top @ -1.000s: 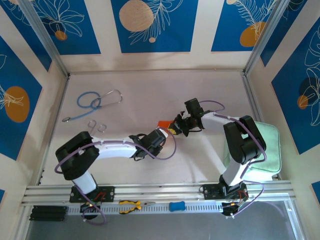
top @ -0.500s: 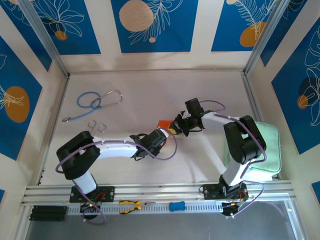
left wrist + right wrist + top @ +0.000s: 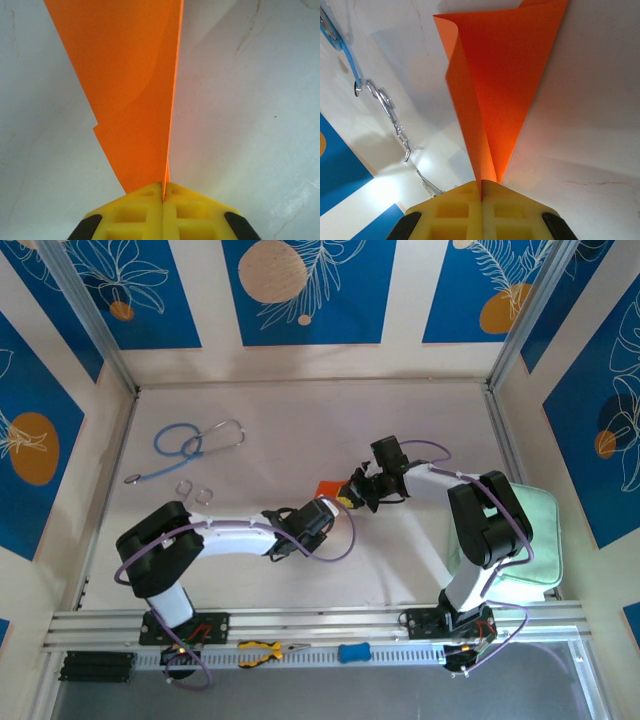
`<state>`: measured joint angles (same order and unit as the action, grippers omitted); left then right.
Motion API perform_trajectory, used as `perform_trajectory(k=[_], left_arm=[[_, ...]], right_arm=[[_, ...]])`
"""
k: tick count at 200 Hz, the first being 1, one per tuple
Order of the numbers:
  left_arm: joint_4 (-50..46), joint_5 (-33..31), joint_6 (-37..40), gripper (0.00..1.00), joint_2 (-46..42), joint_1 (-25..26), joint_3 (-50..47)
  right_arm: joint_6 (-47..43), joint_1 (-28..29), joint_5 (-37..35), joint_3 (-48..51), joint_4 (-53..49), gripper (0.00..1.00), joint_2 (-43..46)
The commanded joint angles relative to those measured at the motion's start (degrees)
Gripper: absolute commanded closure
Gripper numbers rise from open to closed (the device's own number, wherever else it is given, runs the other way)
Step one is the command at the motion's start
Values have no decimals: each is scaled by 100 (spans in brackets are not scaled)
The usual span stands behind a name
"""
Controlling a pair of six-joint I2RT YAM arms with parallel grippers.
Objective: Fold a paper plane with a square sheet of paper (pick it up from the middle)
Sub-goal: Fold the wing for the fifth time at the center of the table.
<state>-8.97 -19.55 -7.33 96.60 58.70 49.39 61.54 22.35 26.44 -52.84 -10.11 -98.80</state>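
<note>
The left arm's elbow has edged a little to the right since a second ago, while the paper [image 3: 325, 487] and the right arm sit where they were. The paper, bright orange, is held up off the worktop [image 3: 300, 420] near its middle, between the two grippers. In the left wrist view the left gripper [image 3: 163, 187] is clenched, its yellow jaws pressed together on the bottom edge of the paper [image 3: 135, 90], which rises from them as a tall folded sheet with one sharp straight edge on the right and a small step in its left edge. In the right wrist view the right gripper [image 3: 481, 186] is likewise clenched on the paper [image 3: 500, 85], which fans out from the jaws in two layers, the left layer curling over at the top. From above, the left gripper [image 3: 337, 503] and the right gripper [image 3: 356, 490] meet just beside each other at the paper. A stethoscope [image 3: 195, 440] lies well apart at far left, and a green pad [image 3: 530, 540] lies at the right edge
</note>
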Motion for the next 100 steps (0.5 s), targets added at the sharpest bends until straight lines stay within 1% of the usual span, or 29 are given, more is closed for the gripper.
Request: perform_trajectory(k=[1, 10, 36, 63, 100], left_arm=[[19, 202, 64, 100, -135, 63, 28], [-44, 312, 40, 100, -128, 63, 76], [-333, 679, -158, 100, -19, 63, 297], [-672, 1011, -405, 100, 182, 54, 559], [-875, 1431, -541, 100, 387, 45, 817]], right_arm=[[-166, -37, 121, -33, -181, 96, 136], [-210, -46, 98, -51, -230, 93, 173], [-343, -72, -121, -71, -482, 78, 377], [-358, -232, -344, 71, -666, 66, 713], [-396, -562, -430, 343, -856, 58, 1184]])
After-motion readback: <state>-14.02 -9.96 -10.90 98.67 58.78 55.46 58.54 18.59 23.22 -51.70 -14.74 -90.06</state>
